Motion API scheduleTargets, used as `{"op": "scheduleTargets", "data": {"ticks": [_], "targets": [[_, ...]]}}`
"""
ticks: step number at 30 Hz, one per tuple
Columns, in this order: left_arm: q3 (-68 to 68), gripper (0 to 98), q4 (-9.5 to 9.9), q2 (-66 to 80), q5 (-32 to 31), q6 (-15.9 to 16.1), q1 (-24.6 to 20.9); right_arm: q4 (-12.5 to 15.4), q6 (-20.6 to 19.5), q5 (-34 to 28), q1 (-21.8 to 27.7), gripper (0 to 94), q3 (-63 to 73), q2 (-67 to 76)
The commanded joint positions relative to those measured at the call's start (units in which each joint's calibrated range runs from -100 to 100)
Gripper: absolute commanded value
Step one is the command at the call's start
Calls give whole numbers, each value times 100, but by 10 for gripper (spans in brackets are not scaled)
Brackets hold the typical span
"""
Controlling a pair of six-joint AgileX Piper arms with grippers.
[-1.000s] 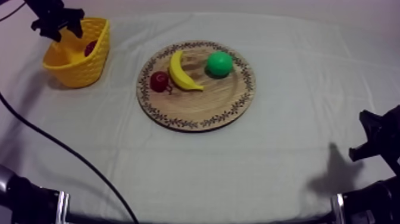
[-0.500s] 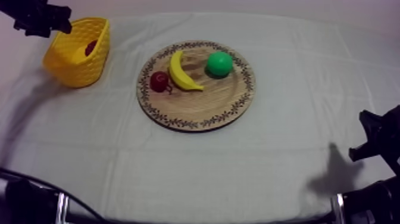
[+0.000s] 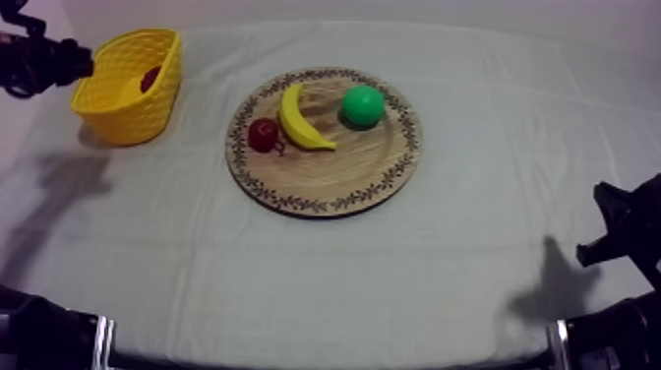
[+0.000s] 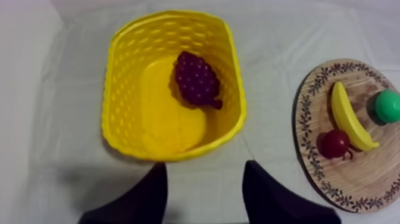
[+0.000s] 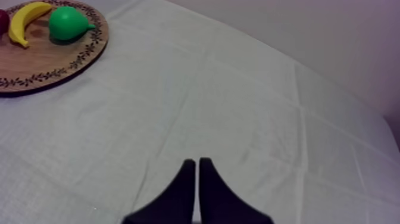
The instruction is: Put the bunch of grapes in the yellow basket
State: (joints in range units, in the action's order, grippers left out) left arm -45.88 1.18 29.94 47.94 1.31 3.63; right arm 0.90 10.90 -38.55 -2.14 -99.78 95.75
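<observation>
Looks to me like this one's basically done. The bunch of grapes point(image 4: 196, 79) is lying inside the yellow basket point(image 4: 113, 89), down on its floor and tucked against the wall on the board's side. Nothing is holding it. The left gripper point(image 4: 205, 179) hangs above the near side of the basket with its fingers point(image 4: 156, 184) spread wide and only cloth between them. From the top camera it sits just beside the basket, on the side away from the board.

The wooden board point(image 3: 325, 177) has just the banana point(image 3: 300, 118), the pear point(image 3: 363, 105) and the small red fruit point(image 3: 263, 134) on it, no grapes. So I'd say all that's left is for the left arm to pull clear and park, if that even counts.

The grapes themselves are a dark purplish-red knobbly cluster, wider at one end and tapering to a little stub. They're lying on their side, not propped up on anything.

The right gripper point(image 5: 196, 164) is low over bare worktop, well away from everything, fingers pressed together into a narrow wedge and holding nothing.
</observation>
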Motion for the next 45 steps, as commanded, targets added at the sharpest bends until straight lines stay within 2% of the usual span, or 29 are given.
{"op": "scheduleTargets", "data": {"ticks": [1,7,15,22,27,32,35,39,45], "targets": [[-741,449,90,601,-345,-127,12,1,2,1,-1,3,0,0],[-1994,328,382,1778,-745,-598,45,1,2,1,-1,3,0,0],[-3834,140,636,3773,-1060,-1246,69,1,2,1,-1,3,0,0],[-4769,37,765,5060,-1056,-1626,89,1,2,1,-1,3,0,0],[-4969,7,697,5698,-938,-1473,57,1,2,1,-1,3,0,0],[-5067,30,332,6154,-946,-937,14,1,2,1,-1,3,0,0],[-5094,12,185,6346,-946,-1049,-6,1,2,1,-1,3,0,0],[-5123,4,127,6596,-973,-1270,-89,1,2,1,-1,3,0,0],[-5199,1,107,6917,-1039,-1219,-141,1,2,1,-1,3,0,0]]}}
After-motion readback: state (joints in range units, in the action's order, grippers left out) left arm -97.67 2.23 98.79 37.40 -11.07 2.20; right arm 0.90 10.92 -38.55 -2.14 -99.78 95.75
